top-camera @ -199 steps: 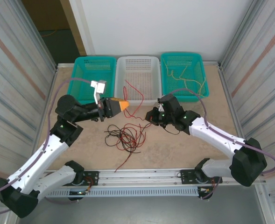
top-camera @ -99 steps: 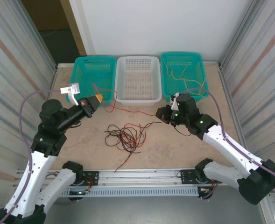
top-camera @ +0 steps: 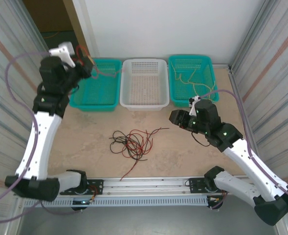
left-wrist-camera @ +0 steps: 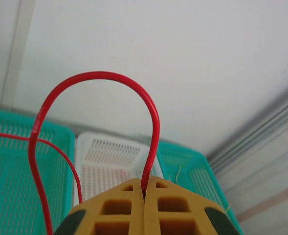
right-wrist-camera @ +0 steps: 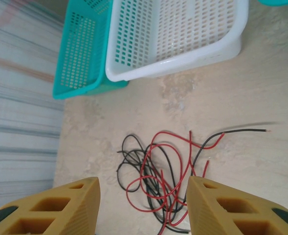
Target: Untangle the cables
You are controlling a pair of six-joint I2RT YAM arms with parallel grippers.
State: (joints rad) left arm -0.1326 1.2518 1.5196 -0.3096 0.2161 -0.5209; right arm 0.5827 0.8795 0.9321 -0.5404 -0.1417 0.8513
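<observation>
Pinching one red cable [left-wrist-camera: 102, 74] in your closed left gripper [left-wrist-camera: 144, 188], you held it over the left teal basket [top-camera: 92, 104], presumably for sorting; your right gripper [right-wrist-camera: 143, 196] hung open above the tangle [right-wrist-camera: 156, 193].

**Red cable lifts clear of the pile**

The left gripper [top-camera: 89, 62], clamped on one red cable [left-wrist-camera: 153, 112], now rides high over the teal basket [top-camera: 97, 95]. The right gripper [right-wrist-camera: 144, 196] now stands with jaws apart, drawn back, with the tangle [right-wrist-camera: 158, 186] just ahead of it.

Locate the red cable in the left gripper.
The red cable is pinched in the shut left gripper, raised far left over the left teal basket; in the left wrist view it loops above the gripper.
</observation>
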